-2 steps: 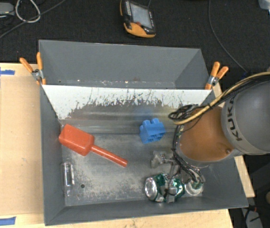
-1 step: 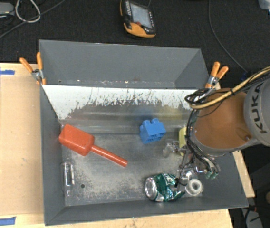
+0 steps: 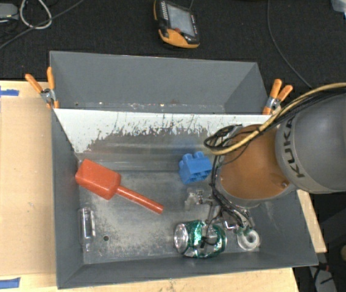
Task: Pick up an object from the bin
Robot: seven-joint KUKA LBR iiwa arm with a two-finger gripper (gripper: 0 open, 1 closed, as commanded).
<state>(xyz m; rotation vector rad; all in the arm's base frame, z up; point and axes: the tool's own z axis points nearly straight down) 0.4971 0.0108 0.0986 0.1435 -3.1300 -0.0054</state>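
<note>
In the bin (image 3: 161,84): scoop (image 3: 115,187) at left, block (image 3: 194,166) right of it, can (image 3: 198,239) in front, ring (image 3: 248,240) just right.

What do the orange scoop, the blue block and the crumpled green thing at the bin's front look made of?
Orange scoop: likely plastic, matte, uniform colour. Blue block: probably moulded plastic, solid colour. Crumpled green and silver can: seemingly thin metal, shiny, dented with bright glints.

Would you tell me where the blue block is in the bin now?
In the camera view the blue block lies right of centre in the bin, between the red scoop and the arm's orange cover, behind the green can.
</note>
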